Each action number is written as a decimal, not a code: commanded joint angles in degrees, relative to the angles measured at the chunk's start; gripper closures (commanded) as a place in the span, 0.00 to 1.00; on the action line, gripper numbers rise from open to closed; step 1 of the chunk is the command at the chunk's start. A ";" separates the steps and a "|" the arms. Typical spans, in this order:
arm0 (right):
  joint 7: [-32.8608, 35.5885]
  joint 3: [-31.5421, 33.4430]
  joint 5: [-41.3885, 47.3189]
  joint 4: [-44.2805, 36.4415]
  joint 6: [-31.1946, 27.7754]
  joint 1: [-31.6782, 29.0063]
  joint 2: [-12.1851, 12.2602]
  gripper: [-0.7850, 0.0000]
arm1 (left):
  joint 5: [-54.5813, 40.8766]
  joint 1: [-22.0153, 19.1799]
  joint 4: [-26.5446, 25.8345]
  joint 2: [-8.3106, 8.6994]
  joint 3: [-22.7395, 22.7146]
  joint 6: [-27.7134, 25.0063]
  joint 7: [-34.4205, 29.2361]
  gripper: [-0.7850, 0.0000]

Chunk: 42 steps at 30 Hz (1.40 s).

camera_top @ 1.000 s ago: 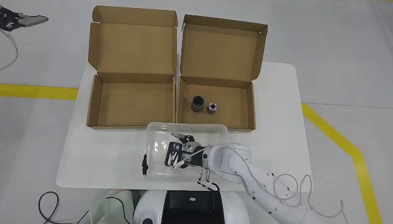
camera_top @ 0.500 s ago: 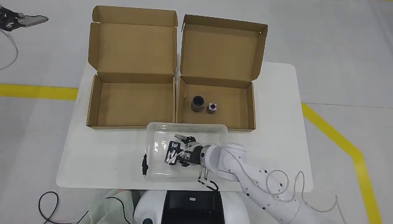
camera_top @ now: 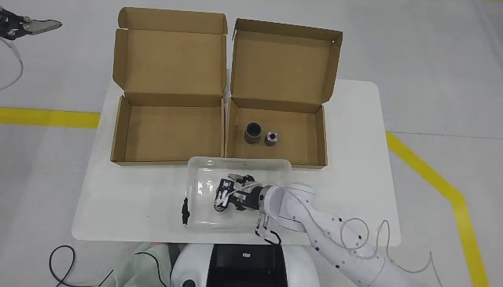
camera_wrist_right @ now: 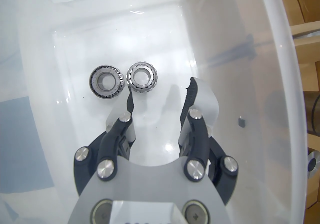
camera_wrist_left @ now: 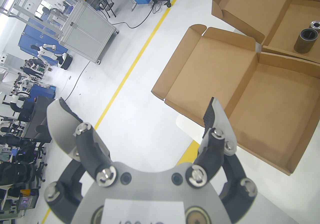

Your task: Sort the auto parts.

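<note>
Two metal bearings [camera_wrist_right: 106,84] [camera_wrist_right: 141,80] lie side by side on the floor of a clear plastic bin [camera_top: 201,169]. My right gripper [camera_wrist_right: 160,94] is down inside the bin, open, with nothing between its fingers. One fingertip [camera_wrist_right: 130,101] sits just short of the nearer bearing. In the top view the right gripper [camera_top: 228,195] is in the bin's middle. My left gripper [camera_wrist_left: 136,109] hangs open and empty over the floor, left of the table. The right cardboard box [camera_top: 306,141] holds a dark cylinder [camera_top: 253,132] and a small silver part [camera_top: 271,137].
The left cardboard box [camera_top: 167,134] is empty, and both boxes have their lids folded back. A small black item [camera_top: 185,208] lies at the bin's left edge. The bin [camera_wrist_right: 282,64] has tall walls close around the right gripper. Bare white table [camera_top: 354,161] lies to the right.
The right gripper has shifted slightly inside the bin, away from the bearings. The left arm and the parts in the box have not moved.
</note>
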 commanded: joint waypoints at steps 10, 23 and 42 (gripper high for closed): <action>-2.47 -0.57 1.19 3.27 -0.44 1.22 -0.81 0.47 | 0.00 0.00 0.00 0.00 0.00 0.00 0.00 0.00; -5.18 -3.26 2.38 8.09 -0.95 4.30 -2.82 0.45 | 0.00 0.00 0.00 0.00 0.00 0.00 0.00 0.00; -7.19 -3.23 0.80 8.70 -0.73 4.78 -3.61 1.00 | 0.00 0.00 0.00 0.00 0.00 0.00 0.00 0.00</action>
